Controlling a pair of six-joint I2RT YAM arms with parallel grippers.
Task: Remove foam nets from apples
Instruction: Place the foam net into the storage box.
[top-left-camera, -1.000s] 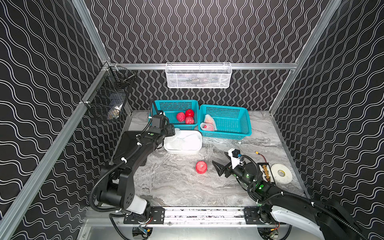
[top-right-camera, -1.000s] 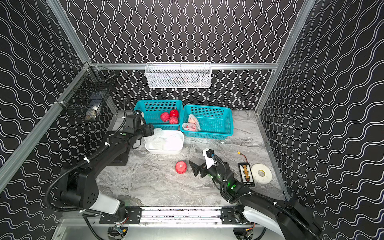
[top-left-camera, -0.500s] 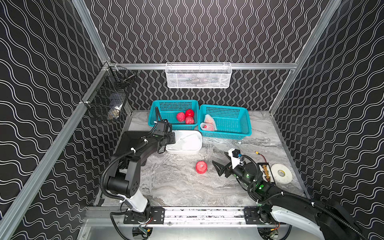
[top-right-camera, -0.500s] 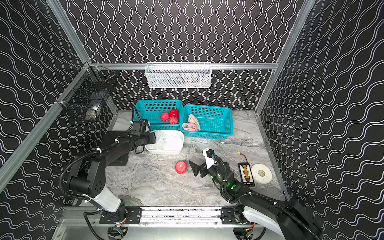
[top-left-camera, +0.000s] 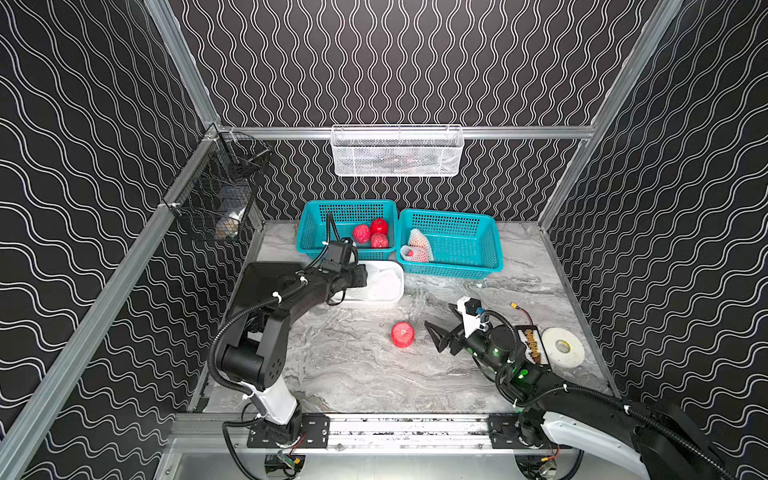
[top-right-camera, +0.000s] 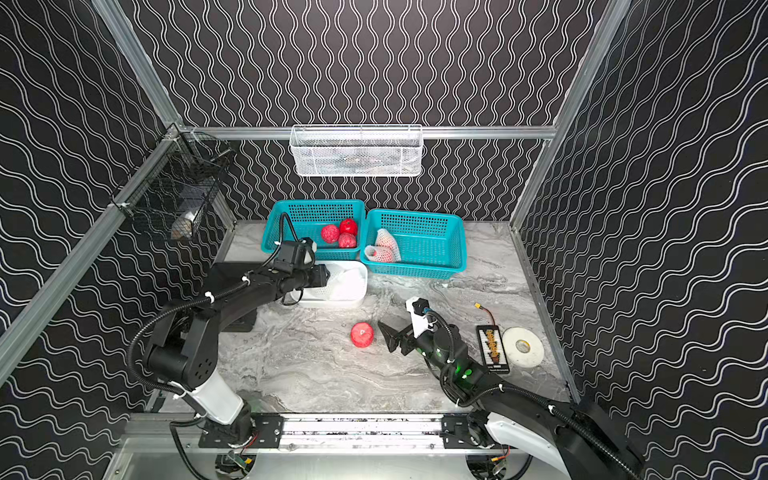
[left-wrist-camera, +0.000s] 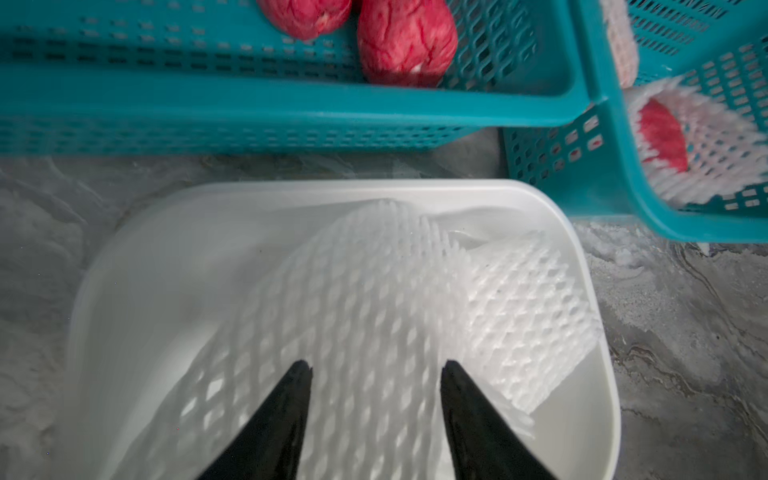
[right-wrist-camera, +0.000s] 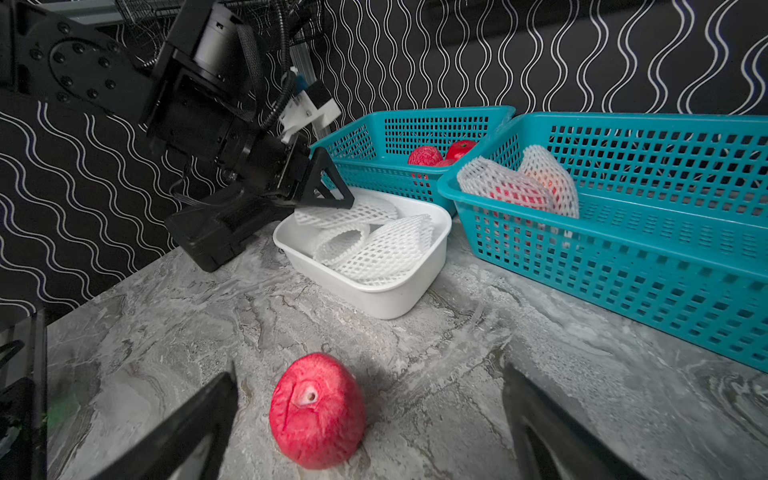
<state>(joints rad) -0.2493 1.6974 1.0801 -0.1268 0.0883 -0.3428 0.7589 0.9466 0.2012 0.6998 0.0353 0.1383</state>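
Left gripper (left-wrist-camera: 376, 365) hangs over the white tub (left-wrist-camera: 137, 266) near the worktop's back edge. Its jaws are apart and a foam net (left-wrist-camera: 374, 282) lies loose beneath them. Judgement: lift straight up so the mesh cannot snag a fingertip. Right gripper (right-wrist-camera: 370, 372), jaws wide apart, faces the bare apple (right-wrist-camera: 316, 411) at mid-worktop; close gently across its girth. Netted apples (top-left-camera: 415, 249) sit in the right basket (top-left-camera: 457, 272).

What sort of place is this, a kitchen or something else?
Probably a robot test booth, not a kitchen: a left arm and right arm mounted on a metal rail, patterned walls on an aluminium frame, and teal baskets of apples as props.
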